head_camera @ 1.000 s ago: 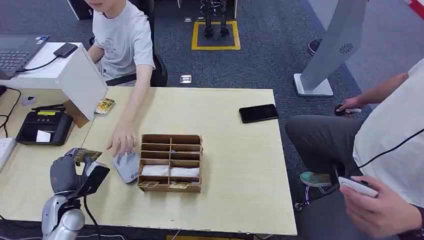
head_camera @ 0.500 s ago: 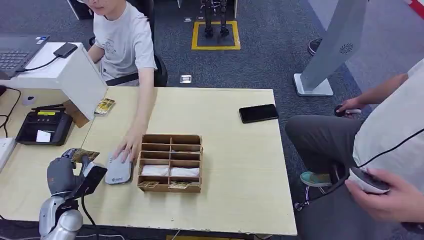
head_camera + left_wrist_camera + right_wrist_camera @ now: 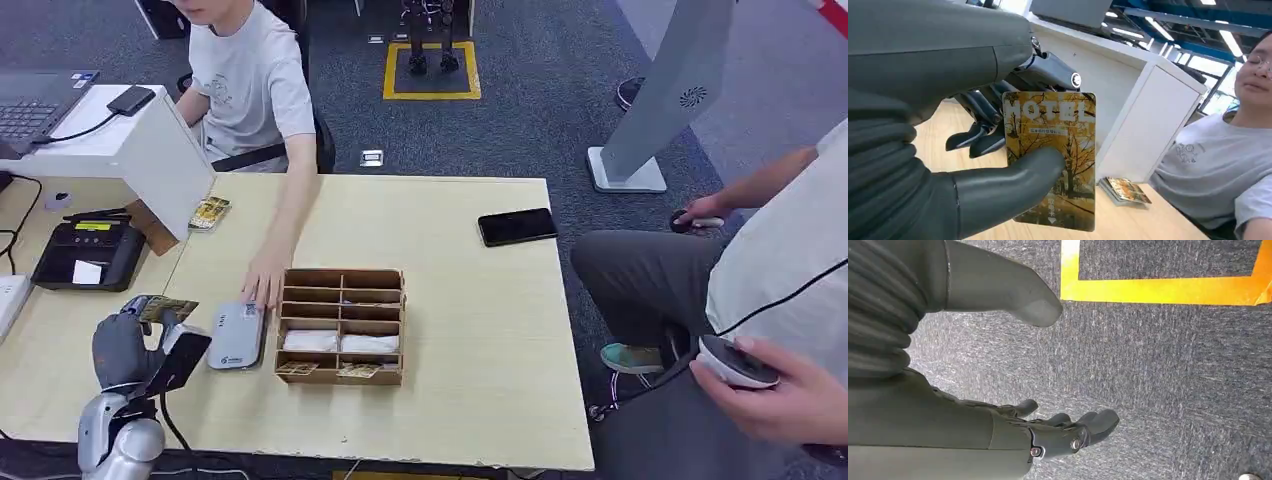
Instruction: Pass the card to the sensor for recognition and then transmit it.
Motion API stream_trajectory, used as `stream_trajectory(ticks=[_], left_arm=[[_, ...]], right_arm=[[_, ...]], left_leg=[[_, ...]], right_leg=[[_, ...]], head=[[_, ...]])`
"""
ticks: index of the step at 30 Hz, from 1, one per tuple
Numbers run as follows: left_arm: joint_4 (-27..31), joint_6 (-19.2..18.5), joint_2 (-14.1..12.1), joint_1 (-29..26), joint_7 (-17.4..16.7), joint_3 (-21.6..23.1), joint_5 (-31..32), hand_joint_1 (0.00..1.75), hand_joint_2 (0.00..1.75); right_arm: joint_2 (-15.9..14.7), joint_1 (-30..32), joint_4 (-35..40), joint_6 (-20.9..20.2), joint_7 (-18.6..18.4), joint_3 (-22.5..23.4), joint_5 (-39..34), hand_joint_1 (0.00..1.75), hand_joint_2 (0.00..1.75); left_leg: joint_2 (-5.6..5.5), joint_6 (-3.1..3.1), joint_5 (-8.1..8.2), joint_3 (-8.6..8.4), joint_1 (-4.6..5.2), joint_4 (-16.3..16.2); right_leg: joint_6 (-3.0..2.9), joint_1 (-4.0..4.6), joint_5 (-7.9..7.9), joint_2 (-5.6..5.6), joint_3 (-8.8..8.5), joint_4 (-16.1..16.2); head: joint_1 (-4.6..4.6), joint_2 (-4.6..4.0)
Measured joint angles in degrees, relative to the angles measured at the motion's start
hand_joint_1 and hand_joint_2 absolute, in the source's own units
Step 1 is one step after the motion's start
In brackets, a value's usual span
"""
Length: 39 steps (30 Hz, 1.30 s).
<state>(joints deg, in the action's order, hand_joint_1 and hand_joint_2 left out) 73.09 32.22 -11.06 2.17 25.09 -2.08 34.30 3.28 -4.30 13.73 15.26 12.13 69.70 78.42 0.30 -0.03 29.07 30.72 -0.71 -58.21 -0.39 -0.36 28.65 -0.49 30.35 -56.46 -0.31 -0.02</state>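
Card point(image 3: 1050, 160) is in your robot's left hand point(image 3: 125, 345), pinched between the thick thumb and the darker fingers point(image 3: 978, 135) behind it. You can read "HOTEL" across one end of it in the left wrist view, printed over a yellow-gold tree picture. In the head view that hand sits above the near left corner of the wooden table point(image 3: 470, 400), with the card point(image 3: 168, 309) sticking out past the fingers.

Just beside the hand lies the grey sensor point(image 3: 237, 336), flat on the table and right up against the left side of the wooden compartment box point(image 3: 341, 325). A person's hand point(image 3: 264, 288) rests at the far end of the sensor, touching it or very nearly so, you can't quite tell. That person sits at the far side of the table in a light grey t-shirt.

Your right hand point(image 3: 1048, 432) hangs over grey carpet with a yellow tape line point(image 3: 1163, 290) on it, fingers spread apart and holding nothing.

Other stuff you've got around: a black phone point(image 3: 517, 226) on the far right part of the table, a small stack of cards point(image 3: 209, 212) by the white cabinet point(image 3: 150, 150), and a black card terminal point(image 3: 88, 252) on the desk to the left. Another person sits on the right holding a small device point(image 3: 735, 362).
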Motion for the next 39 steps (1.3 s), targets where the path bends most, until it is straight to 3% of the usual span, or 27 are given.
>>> stream_trajectory(ticks=[3, 7, 16, 39], left_arm=[[1.4, -4.8, 0.9, 0.0, -0.5, -0.6, -6.0, 1.75, 1.75], [4.0, -13.2, 3.3, 0.1, -5.8, -0.8, -17.1, 1.75, 1.75], [5.8, -13.6, 5.0, 0.2, -7.2, -0.8, -19.1, 1.75, 1.75], [5.9, -15.0, 6.1, -0.7, -8.4, -0.8, -18.8, 1.75, 1.75]], right_arm=[[0.0, 0.0, 0.0, 0.4, -0.1, 0.0, -0.2, 0.00, 1.75], [0.3, 0.0, 0.0, 1.0, -0.7, 0.0, -0.4, 0.00, 1.75], [0.5, 0.2, 0.0, 1.2, -1.0, 0.0, -0.5, 0.00, 1.75], [0.6, 0.3, 0.0, 1.4, -0.8, 0.1, -0.5, 0.00, 1.75]], left_leg=[[0.00, 0.00, 0.00, 0.00, 0.00, 0.0], [0.00, 0.00, 0.00, 0.00, 0.01, 0.0], [0.01, 0.00, 0.00, -0.01, 0.00, 0.0], [0.01, 0.00, 0.00, 0.00, 0.01, 0.0]], right_leg=[[0.00, 0.00, 0.00, 0.00, 0.00, 0.0], [0.01, 0.00, -0.01, -0.01, 0.00, 0.0], [0.01, 0.00, -0.02, 0.01, 0.01, 0.0], [0.01, 0.00, -0.02, 0.01, 0.00, 0.0]], head=[[0.00, 0.00], [0.02, 0.00], [0.00, 0.00], [0.00, 0.00]])
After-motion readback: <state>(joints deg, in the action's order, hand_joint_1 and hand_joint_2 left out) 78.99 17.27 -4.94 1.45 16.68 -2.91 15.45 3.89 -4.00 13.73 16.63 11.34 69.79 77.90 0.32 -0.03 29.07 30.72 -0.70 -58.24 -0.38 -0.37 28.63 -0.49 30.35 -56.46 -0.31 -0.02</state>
